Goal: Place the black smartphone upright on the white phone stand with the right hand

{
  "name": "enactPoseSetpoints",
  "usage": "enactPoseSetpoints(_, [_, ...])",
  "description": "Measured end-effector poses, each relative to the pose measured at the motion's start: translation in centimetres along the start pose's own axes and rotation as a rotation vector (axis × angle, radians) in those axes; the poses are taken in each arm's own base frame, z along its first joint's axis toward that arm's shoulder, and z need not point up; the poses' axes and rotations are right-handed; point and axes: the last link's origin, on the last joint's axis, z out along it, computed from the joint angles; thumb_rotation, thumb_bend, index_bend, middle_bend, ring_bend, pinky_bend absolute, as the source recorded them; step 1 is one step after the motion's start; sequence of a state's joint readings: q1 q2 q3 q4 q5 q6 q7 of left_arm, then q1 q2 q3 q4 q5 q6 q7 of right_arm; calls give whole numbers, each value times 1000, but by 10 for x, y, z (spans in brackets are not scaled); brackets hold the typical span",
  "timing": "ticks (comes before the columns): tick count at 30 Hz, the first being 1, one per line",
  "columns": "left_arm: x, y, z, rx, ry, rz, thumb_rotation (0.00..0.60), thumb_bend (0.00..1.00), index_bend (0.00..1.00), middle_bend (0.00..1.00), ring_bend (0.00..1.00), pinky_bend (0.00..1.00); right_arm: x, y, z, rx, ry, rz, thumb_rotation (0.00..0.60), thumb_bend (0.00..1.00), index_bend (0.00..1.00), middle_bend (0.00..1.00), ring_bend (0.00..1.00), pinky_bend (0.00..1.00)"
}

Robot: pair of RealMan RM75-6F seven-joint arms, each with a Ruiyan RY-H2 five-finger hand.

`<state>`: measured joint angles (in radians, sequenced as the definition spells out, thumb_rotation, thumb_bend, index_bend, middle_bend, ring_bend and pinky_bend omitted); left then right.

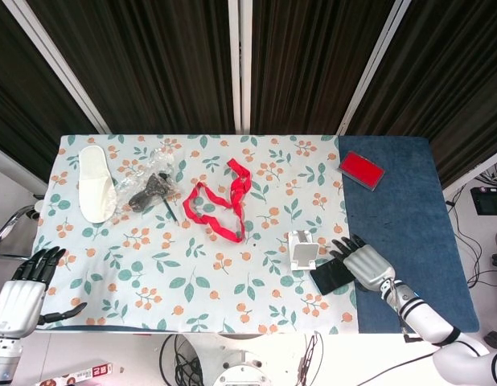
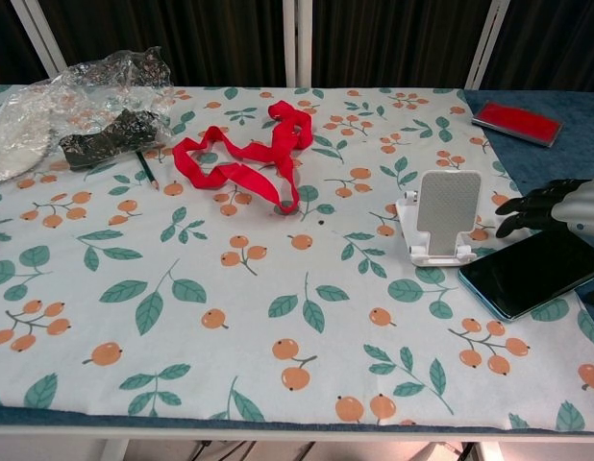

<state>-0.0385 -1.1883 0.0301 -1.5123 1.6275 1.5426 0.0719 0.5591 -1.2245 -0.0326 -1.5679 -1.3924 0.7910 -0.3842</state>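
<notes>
The black smartphone (image 2: 533, 272) (image 1: 331, 276) lies flat on the table, just right of the white phone stand (image 2: 439, 219) (image 1: 301, 250), which stands upright and bare. My right hand (image 2: 558, 206) (image 1: 363, 261) hovers over the phone's far right end with its dark fingers spread and pointing toward the stand; it holds nothing. Whether it touches the phone I cannot tell. My left hand (image 1: 25, 293) hangs off the table's front left corner, fingers apart and holding nothing.
A red ribbon (image 2: 255, 158) lies in the middle of the floral cloth. Crumpled plastic with a dark bundle (image 2: 100, 108) and a pencil sits at the back left beside a white slipper (image 1: 95, 182). A red case (image 2: 518, 122) rests on the blue mat (image 1: 401, 209).
</notes>
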Motion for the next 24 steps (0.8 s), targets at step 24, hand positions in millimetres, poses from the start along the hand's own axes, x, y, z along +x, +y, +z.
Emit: enactPoseSetpoints(24, [-2, 2, -3, 2, -15, 18, 241, 19, 72, 83, 77, 209, -2, 2, 2, -8, 16, 4, 600, 177, 456, 0, 0, 0])
